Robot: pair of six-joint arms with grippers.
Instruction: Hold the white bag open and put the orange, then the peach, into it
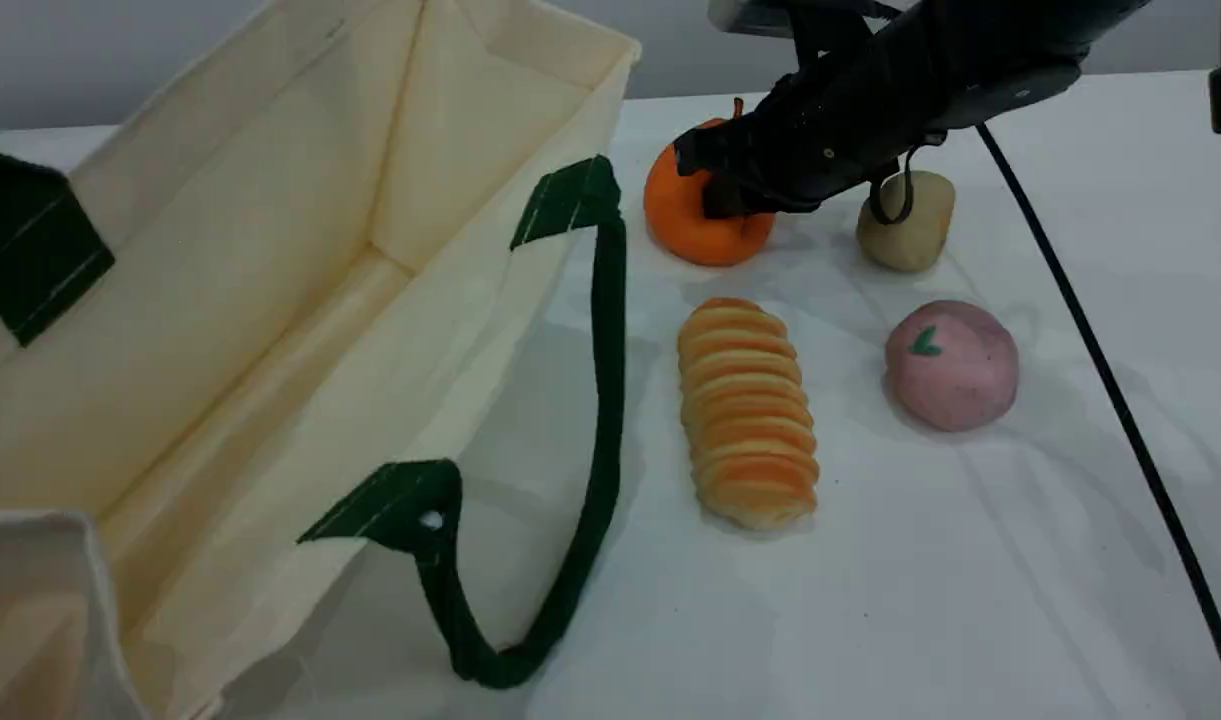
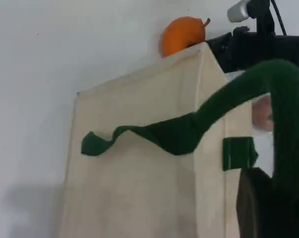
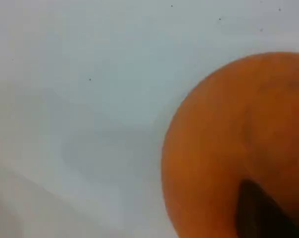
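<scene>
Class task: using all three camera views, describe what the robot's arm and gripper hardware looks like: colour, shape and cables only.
The right gripper and its arm are matt black and blocky. A thin black cable trails across the white table, and a short black cable loop hangs beneath the arm. The right wrist view shows one dark fingertip.

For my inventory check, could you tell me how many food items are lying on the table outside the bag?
4: the orange under the right gripper, the tan lump to its right, the bread loaf in front, and the peach beside the loaf. The arm may hide more.
</scene>
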